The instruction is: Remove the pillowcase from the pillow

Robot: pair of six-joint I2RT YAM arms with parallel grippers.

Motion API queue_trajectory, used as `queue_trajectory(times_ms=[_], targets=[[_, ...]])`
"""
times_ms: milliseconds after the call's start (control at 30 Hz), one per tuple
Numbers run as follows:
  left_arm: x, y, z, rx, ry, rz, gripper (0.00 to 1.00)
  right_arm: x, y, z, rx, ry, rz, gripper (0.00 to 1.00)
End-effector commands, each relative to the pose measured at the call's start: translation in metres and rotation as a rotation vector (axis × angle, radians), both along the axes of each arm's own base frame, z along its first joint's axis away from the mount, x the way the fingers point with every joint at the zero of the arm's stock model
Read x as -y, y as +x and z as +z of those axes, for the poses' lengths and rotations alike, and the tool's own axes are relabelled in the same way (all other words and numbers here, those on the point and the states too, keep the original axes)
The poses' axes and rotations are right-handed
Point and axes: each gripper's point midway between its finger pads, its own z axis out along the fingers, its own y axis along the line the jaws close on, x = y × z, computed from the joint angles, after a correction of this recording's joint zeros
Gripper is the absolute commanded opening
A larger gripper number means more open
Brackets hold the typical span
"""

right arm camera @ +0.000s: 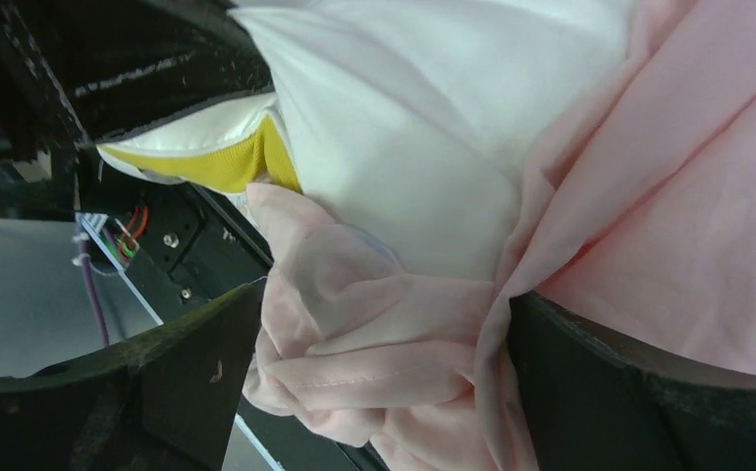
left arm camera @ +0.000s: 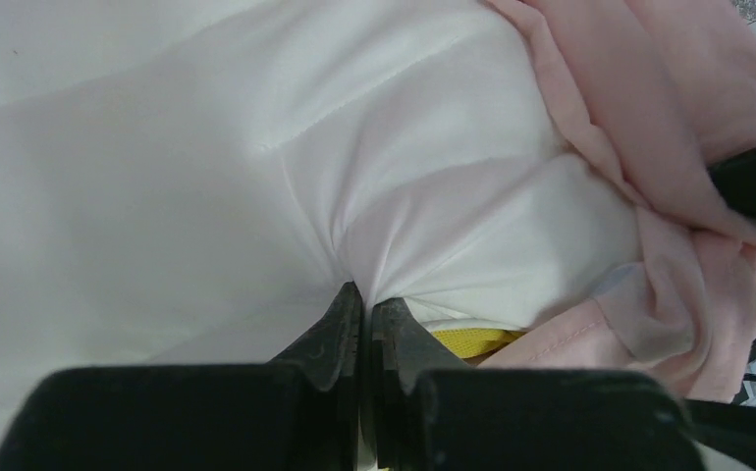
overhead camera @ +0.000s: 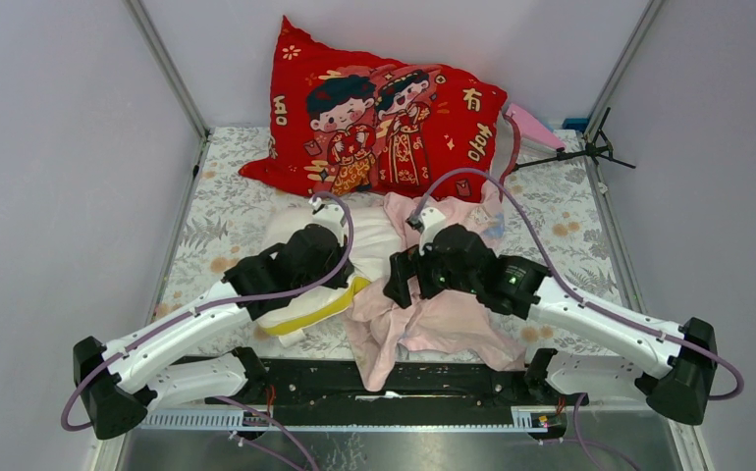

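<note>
Closest in the left wrist view, the fingers (left arm camera: 330, 339) of the left gripper (left arm camera: 366, 299) are pressed together on a pinch of the pillow (left arm camera: 207, 147), whose white cover puckers into folds at their tips. That pillow lies at the middle of the worktop (overhead camera: 217, 226), its left half bare and cream-white, with yellow piping (overhead camera: 325, 309) showing along the near edge.

Against its right side the pillowcase (overhead camera: 433, 324) is bunched in a pale pink heap. Its crumpled folds run from the far side of the pillow down to the near edge of the worktop, where a corner hangs over onto the black rail (overhead camera: 404, 378) that carries the arm bases. Whether the right end of the pillow is inside the case cannot be told, since fabric and arms hide it.

The right gripper (right arm camera: 382, 299) sits over the heap with its fingers spread wide — pink cloth lies loose between them and touches one of them, not clamped. White pillow and a strip of yellow show just past the cloth in that view.

Farther off, a red cushion (overhead camera: 384, 128) printed with a cartoon couple leans against the far wall, its near edge close to the pillow. A thin black stand (overhead camera: 590, 152) lies at the far right of the leaf-patterned worktop.
</note>
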Motion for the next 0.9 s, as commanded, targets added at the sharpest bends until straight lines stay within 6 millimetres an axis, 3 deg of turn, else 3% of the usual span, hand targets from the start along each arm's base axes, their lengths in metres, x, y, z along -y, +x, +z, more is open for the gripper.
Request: queue_trajectory(times_ms=[0, 133, 333, 500, 633, 733, 867], targets=[[0.018, 0.02, 0.049, 0.137, -0.183, 0.036, 0.0, -0.012, -0.004, 0.002, 0.057, -0.03, 0.039, 1.0], [-0.001, 0.029, 0.054, 0.17, -0.165, 0.14, 0.0, 0.002, 0.002, -0.008, 0.078, -0.139, -0.008, 0.95], [-0.066, 0.038, 0.067, 0.23, -0.153, 0.411, 0.0, 0.066, 0.031, -0.03, 0.163, -0.391, -0.277, 0.91], [-0.111, 0.03, 0.093, 0.322, -0.227, 0.571, 0.0, 0.117, 0.052, -0.028, 0.247, -0.504, -0.565, 0.86], [-0.152, 0.013, 0.11, 0.399, -0.309, 0.714, 0.0, 0.149, 0.066, -0.028, 0.198, -0.438, -0.734, 0.84], [-0.166, 0.004, 0.113, 0.435, -0.367, 0.743, 0.0, 0.162, 0.074, -0.024, 0.161, -0.332, -0.793, 0.84], [-0.154, 0.005, 0.104, 0.421, -0.369, 0.678, 0.0, 0.171, 0.076, -0.002, 0.207, -0.246, -0.849, 0.86]])
